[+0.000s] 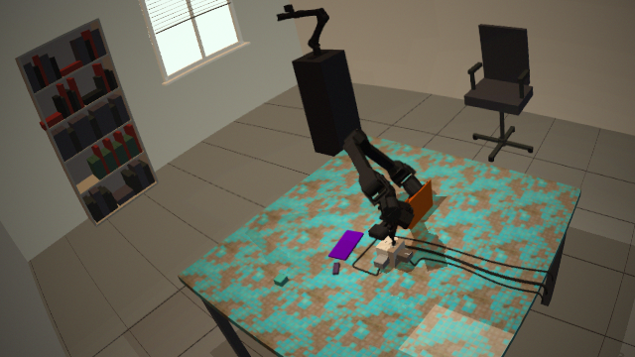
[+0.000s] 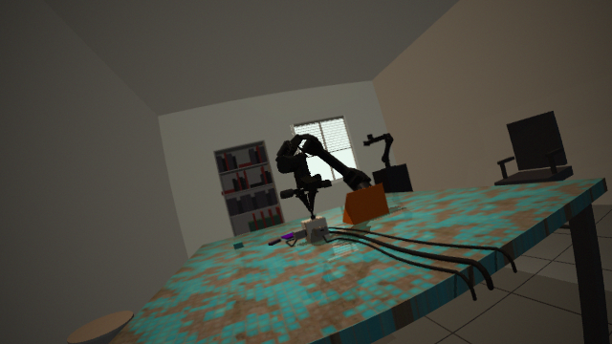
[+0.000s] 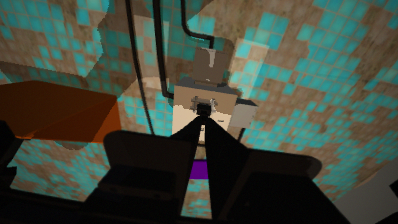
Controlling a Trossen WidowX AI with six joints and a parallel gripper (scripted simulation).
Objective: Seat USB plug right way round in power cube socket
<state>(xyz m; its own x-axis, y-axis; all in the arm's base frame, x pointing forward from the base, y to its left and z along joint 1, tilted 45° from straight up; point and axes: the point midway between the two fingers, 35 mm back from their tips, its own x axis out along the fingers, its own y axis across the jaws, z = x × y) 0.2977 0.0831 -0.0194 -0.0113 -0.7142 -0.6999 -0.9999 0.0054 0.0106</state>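
Fingers (image 1: 394, 239) (image 2: 313, 215): pinching the USB plug (image 3: 203, 108) — light, stiff, best held by its sides | plug: between my tips, atop the power cube (image 1: 390, 252) (image 2: 315, 225) (image 3: 205, 100) just beneath; seating unclear | my arm (image 1: 369, 178) (image 2: 330, 159): bent above them — wrist pointing down

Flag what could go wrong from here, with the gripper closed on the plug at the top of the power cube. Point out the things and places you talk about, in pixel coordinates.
The pale, boxy power cube (image 1: 386, 244) (image 2: 311, 225) (image 3: 181, 119) might lift or twist if the small black USB plug (image 3: 203, 108) binds while the black gripper (image 1: 394, 241) (image 2: 313, 216) (image 3: 203, 120) pulls.

Thin black cables run from the cube over the table edge; dragging the cube could tug them.

The upright orange block (image 1: 421, 205) (image 2: 367, 204) (image 3: 60, 112) stands close to the arm, so a wide swing may knock it.
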